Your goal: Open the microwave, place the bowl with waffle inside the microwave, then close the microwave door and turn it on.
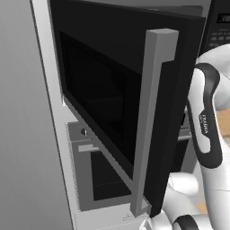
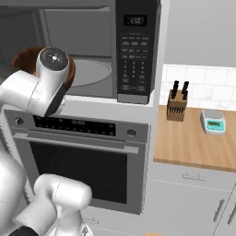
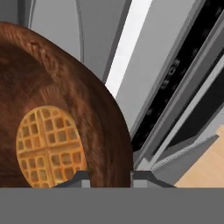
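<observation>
The microwave [image 2: 135, 55] stands open, with its grey cavity and round turntable [image 2: 92, 73] exposed. Its black door [image 1: 103, 90] is swung far out to the left, the grey bar handle [image 1: 150, 121] on its free edge. A brown wooden bowl [image 3: 65, 87] holds a golden waffle [image 3: 50, 146]. My gripper [image 3: 110, 178] is shut on the bowl's rim, one finger inside and one outside. From the right base the bowl [image 2: 23, 57] sits at the left of the cavity mouth, mostly hidden by my arm's joint. Whether it rests on the cavity floor I cannot tell.
Below the microwave is the grey oven [image 2: 78, 161] with knobs and a horizontal handle. To the right, a wooden counter [image 2: 193, 143] carries a knife block [image 2: 176, 103] and a small scale [image 2: 213, 122]. The open door stands close to my arm's left side.
</observation>
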Controlling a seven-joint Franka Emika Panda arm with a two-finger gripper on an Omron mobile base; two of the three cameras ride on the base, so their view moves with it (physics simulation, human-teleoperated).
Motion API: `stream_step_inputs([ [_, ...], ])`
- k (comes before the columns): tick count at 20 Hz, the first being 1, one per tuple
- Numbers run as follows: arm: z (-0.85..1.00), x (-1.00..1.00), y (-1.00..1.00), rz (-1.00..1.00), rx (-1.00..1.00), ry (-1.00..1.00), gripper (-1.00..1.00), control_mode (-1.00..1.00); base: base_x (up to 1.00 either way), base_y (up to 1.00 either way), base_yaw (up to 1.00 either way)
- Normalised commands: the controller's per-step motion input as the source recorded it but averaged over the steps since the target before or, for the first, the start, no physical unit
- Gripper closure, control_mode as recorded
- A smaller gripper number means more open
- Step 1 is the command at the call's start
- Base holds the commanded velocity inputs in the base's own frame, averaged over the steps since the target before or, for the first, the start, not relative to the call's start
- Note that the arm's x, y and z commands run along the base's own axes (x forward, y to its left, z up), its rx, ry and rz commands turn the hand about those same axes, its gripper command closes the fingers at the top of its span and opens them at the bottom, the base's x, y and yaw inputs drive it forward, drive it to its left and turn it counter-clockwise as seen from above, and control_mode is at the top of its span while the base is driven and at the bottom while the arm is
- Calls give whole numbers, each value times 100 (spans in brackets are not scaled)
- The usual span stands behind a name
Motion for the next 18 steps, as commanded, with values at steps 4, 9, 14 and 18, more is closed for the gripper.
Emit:
stream_step_inputs([
  [4, -6, 100, 7, 0, 0, 3, 100, -100, 0, 0, 0],
  [9, -2, 100, 18, -1, 0, -2, 100, -100, 0, 0, 0],
  [14, -1, 100, 15, -2, 0, 0, 100, -100, 0, 0, 0],
  [18, -23, 69, 16, -2, 0, 0, 100, -100, 0, 0, 0],
])
